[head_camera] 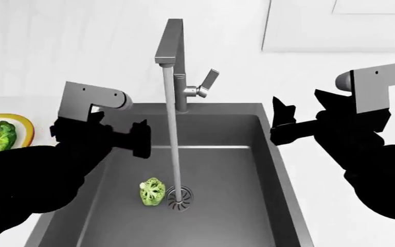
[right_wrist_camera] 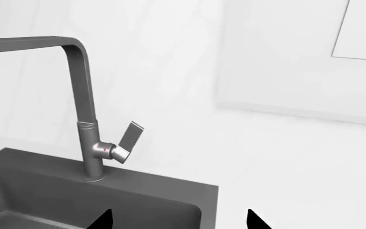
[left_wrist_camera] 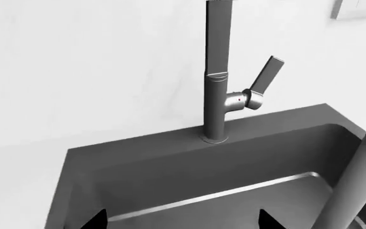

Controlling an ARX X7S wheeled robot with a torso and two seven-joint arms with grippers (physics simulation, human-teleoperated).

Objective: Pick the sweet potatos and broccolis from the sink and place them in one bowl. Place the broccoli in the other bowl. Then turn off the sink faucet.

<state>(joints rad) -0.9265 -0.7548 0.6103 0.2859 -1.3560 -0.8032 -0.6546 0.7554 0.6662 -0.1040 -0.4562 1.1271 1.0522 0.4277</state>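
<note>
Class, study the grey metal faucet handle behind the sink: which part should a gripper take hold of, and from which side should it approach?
Grip the flat lever blade of the grey metal faucet handle near its raised free end. It tilts up and out on the faucet's right, so the right gripper, open and nearer, probably fits best, coming from the right with its fingers across the flat faces.

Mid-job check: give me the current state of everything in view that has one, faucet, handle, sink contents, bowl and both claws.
Faucet: running, stream falling to the drain.
Faucet handle: tilted up.
Sink: holds one broccoli beside the drain, no sweet potato visible.
Bowl: on the counter left of the sink, broccoli already in it.
Left claw: open, empty, over the sink.
Right claw: open, empty, over the sink's right edge.
</note>
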